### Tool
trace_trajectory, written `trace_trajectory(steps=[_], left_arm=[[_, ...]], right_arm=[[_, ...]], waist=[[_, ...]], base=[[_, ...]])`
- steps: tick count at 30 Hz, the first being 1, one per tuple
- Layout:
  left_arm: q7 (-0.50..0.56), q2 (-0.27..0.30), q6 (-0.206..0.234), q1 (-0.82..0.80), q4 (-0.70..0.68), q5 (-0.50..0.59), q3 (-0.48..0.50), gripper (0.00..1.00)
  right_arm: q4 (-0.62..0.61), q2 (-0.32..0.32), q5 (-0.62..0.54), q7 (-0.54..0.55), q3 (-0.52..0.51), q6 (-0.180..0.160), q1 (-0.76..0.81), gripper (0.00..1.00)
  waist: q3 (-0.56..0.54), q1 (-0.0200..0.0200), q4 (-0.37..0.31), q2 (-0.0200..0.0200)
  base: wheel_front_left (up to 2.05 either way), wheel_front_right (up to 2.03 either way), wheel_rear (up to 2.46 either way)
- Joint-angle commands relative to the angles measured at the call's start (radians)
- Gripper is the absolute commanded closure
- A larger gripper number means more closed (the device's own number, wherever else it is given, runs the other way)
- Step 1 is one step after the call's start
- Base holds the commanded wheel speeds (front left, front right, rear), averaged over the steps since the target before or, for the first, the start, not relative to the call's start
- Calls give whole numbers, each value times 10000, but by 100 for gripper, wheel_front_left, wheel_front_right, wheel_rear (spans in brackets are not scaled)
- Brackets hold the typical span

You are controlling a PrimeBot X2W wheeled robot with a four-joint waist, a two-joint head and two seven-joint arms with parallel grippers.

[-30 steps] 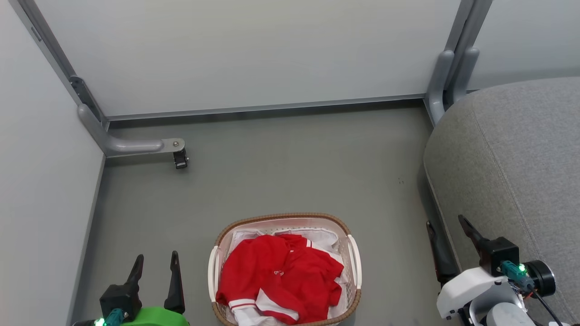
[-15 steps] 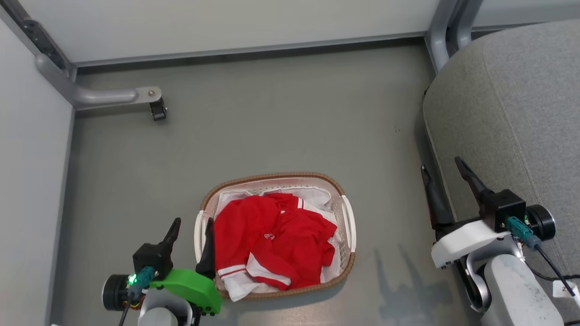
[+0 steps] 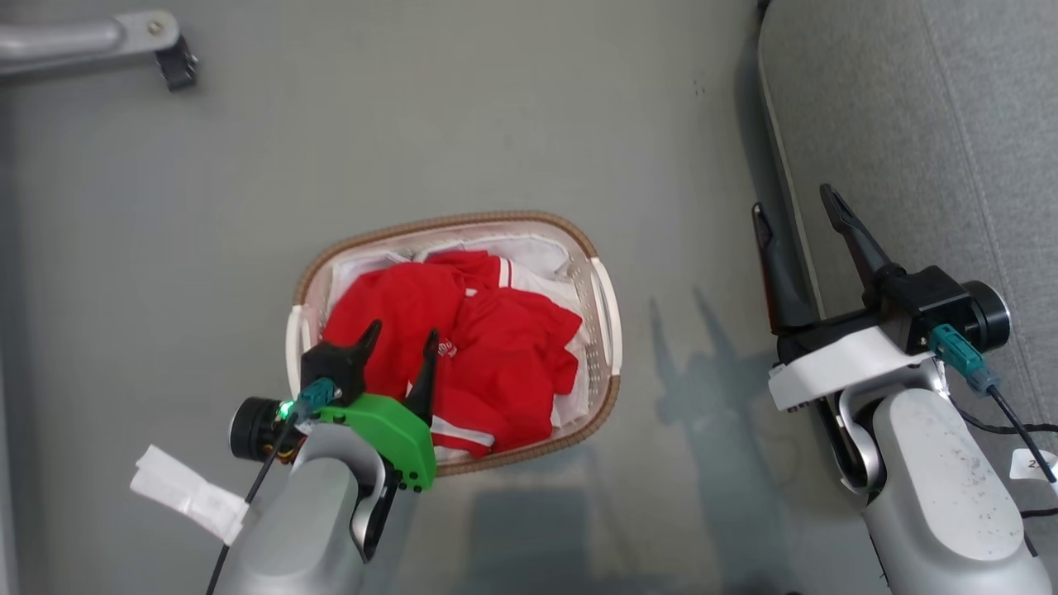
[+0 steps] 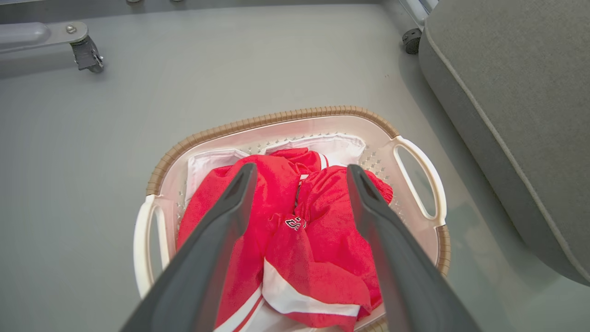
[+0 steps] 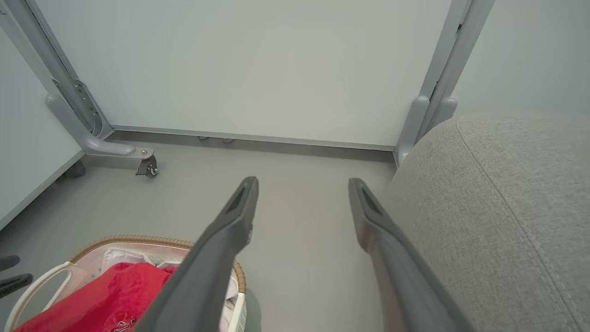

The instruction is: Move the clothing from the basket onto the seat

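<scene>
1. The large grey fabric-upholstered seat cushion (image 3: 950, 124) lies on the robot's right. No garment lies on the part in view, so I judge that none of the transfer is done.
2. The oval white perforated plastic basket with a brown woven-look rim (image 3: 607, 297) stands on the grey floor (image 3: 413, 124), near the seat but apart from it.
3. The bright red soft clothing with white panels and striped cuffs (image 3: 496, 355) lies heaped inside the basket on a white liner sheet (image 3: 545, 248). All of it is left to move.
4. The left gripper (image 3: 403, 329) hangs over the heap's near left part. Its fingers are apart and hold nothing. I cannot tell whether the tips touch the fabric. It looks lined up for a first grasp.
5. The right gripper (image 3: 791, 199) hangs beside the seat's edge with its fingers apart and empty.
</scene>
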Motion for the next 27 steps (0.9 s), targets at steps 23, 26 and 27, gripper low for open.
trace_trajectory(steps=[23,26,27], left_arm=[[1855,65,1556,-3352,4066,-1691,-2871,0],[2124,63,1791,-3510,4277,-1707,-3008,0],[2194,65,1847,-3545,4331,-1733,-3036,0]], right_arm=[[-184,407,151,-48,537,-6,-629,0],[-206,424,171,-48,568,-6,-683,0],[-213,429,178,-48,575,-6,-700,0]], waist=[[2865,-1,-1408,-1],[2985,-1,-1464,-1],[3020,-1,-1477,-1]], base=[[0,0,0],[0,0,0],[0,0,0]])
